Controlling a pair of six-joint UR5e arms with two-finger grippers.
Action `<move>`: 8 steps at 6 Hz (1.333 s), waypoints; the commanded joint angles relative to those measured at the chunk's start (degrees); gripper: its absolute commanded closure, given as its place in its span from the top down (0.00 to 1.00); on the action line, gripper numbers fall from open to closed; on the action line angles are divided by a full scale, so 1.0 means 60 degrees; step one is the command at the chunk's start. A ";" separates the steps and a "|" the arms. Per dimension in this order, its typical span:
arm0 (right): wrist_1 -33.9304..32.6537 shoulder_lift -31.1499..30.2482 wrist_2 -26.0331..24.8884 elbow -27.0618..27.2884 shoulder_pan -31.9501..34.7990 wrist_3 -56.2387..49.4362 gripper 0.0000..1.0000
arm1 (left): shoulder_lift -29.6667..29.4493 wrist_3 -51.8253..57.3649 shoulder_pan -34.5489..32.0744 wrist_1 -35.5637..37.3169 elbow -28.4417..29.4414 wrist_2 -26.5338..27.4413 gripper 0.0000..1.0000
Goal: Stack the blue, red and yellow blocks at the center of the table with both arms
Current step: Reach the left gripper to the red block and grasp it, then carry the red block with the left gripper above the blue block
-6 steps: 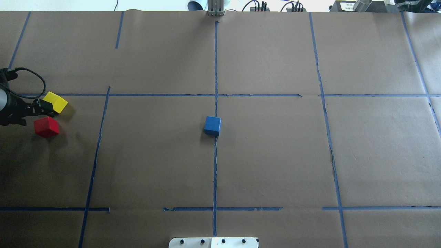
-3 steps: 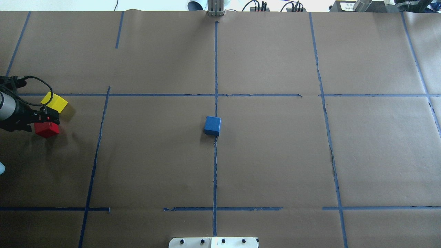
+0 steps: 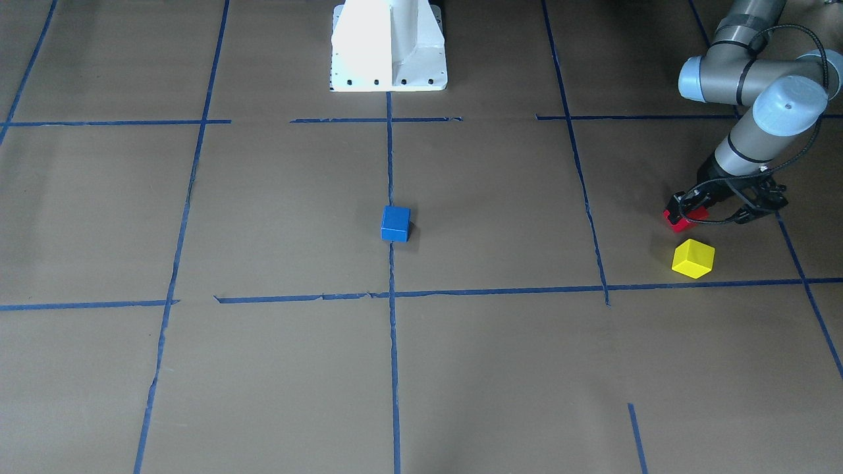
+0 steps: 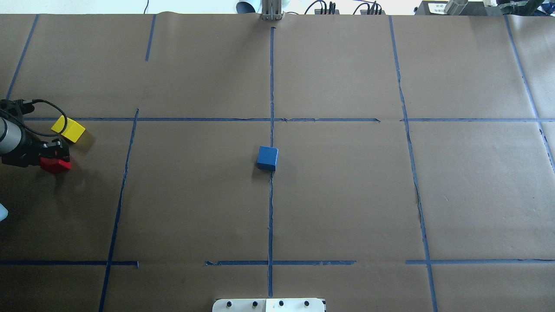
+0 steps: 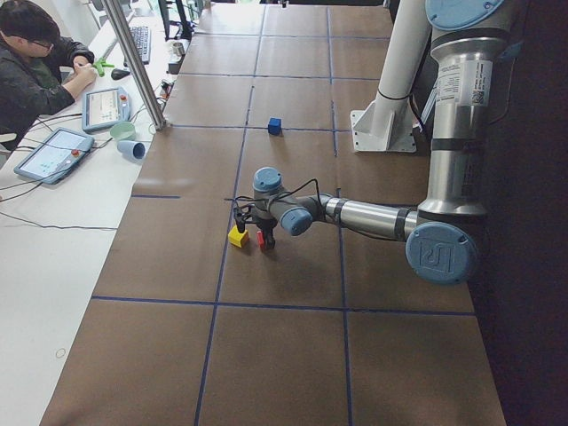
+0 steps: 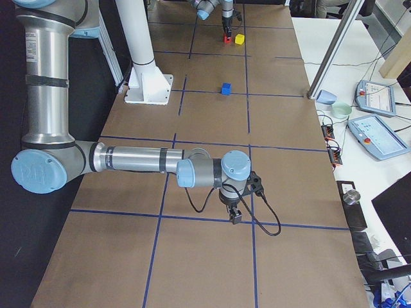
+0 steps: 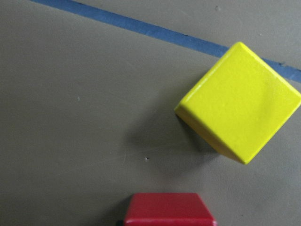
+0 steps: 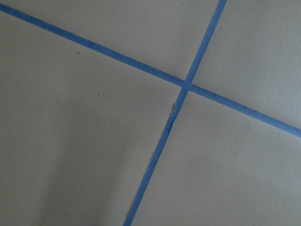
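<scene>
At the center of the table, the blue block [image 4: 267, 158] [image 3: 395, 224] sits on the middle tape line [image 4: 271, 203]. Far to my left lie the red block [image 4: 56, 165] [image 3: 679, 222] and, just beyond it, the yellow block [image 4: 68, 129] [image 3: 693, 258]. My left gripper [image 4: 55, 153] [image 3: 686, 209] is low over the red block, closing, with its fingers on either side of it. The left wrist view has the red block [image 7: 169, 209] at its bottom edge and the yellow block [image 7: 240, 101] tilted up-right. My right gripper [image 6: 235, 217] shows only in the exterior right view, over a tape crossing; I cannot tell its state.
The white pedestal base [image 3: 388, 46] stands at the table's near edge on the middle line. Beyond the far edge is a side table with a metal post [image 5: 138, 62], cups [image 5: 130, 148], tablets and a seated person [image 5: 35, 62].
My left gripper has moved from beside the yellow block toward me and come down over the red block, which it now partly covers. The red block has shifted slightly to my left; the other blocks have not shifted.
</scene>
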 commanded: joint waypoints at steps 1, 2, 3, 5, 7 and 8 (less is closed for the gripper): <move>0.0000 0.0000 0.0000 -0.0014 0.0000 0.0000 1.00 | -0.0045 -0.0003 0.0004 0.0201 -0.1055 -0.0432 0.03; 0.0000 0.0000 0.0000 -0.0028 0.0000 0.0000 1.00 | -0.0234 -0.0003 0.0207 0.0580 -0.1831 -0.0435 0.03; 0.0000 -0.0029 0.0014 -0.0028 0.0000 0.0000 1.00 | -0.1106 -0.0003 0.1036 0.2107 -0.2694 -0.0145 0.03; 0.0000 -0.0029 0.0015 -0.0043 0.0000 0.0000 1.00 | -0.4398 0.0070 0.2487 0.5496 -0.2763 0.0774 0.03; 0.0000 -0.0029 0.0131 -0.0043 0.0000 0.0000 1.00 | -0.6713 0.0070 0.3124 0.5637 -0.1089 0.1688 0.03; 0.0000 -0.0029 0.0146 -0.0043 0.0000 0.0000 1.00 | -0.7740 0.0085 0.3124 0.5565 0.0170 0.1732 0.03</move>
